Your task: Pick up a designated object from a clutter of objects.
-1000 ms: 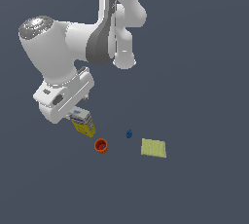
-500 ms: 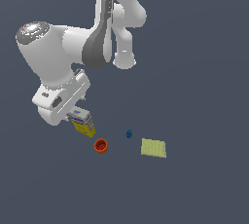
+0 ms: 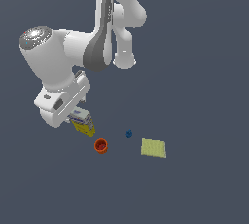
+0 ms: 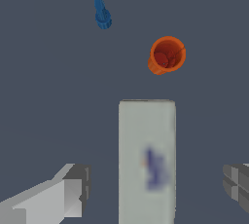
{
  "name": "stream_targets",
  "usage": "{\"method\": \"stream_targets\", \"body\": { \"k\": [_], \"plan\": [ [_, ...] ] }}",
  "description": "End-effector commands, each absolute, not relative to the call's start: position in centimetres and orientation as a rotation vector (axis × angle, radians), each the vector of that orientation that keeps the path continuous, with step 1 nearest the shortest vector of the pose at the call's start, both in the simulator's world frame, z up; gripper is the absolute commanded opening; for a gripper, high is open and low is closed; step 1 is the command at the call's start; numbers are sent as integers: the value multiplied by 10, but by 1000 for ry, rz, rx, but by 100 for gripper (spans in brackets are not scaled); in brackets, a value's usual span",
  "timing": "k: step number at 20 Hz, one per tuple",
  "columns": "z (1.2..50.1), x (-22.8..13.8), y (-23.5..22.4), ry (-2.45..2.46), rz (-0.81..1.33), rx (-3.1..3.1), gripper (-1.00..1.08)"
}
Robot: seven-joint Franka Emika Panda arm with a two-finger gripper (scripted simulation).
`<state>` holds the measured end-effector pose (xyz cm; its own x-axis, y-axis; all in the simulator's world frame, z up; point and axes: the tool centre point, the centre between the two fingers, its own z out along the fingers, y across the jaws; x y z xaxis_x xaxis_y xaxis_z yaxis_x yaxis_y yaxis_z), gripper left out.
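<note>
The gripper (image 4: 151, 189) is positioned directly above the tall rectangular carton (image 3: 82, 122), yellow-bodied with a white-and-blue top. In the wrist view, the carton's pale top face (image 4: 147, 159) lies between the two grey fingers (image 4: 73, 191), with a clear gap on each side. The jaws are spread wide and touch nothing; the carton is not yet held. This centring appears intended to let both fingers pass down the carton's sides on descent.

In the exterior view, the white arm reaches down from above, its wrist bent so that the hand points at the floor and partly hides the carton's upper end. The carton stands on the dark grey floor (image 3: 204, 72) just below the hand.

Beyond the fingertips lie the small orange round cup (image 4: 167, 55), near the carton but apart from it, then the tiny blue item (image 4: 102, 13), then the flat pale-yellow square pad (image 3: 153, 148), farthest from the hand.
</note>
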<state>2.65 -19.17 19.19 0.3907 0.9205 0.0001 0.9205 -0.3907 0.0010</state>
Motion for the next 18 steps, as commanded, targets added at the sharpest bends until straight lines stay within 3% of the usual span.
{"method": "stream_targets", "body": {
  "k": [1, 11, 12, 18],
  "plan": [
    [181, 26, -192, 1735, 0, 2619, 100],
    [152, 26, -192, 1738, 0, 2617, 100],
    [152, 26, -192, 1738, 0, 2617, -100],
    [152, 26, -192, 1738, 0, 2617, -100]
  ]
}}
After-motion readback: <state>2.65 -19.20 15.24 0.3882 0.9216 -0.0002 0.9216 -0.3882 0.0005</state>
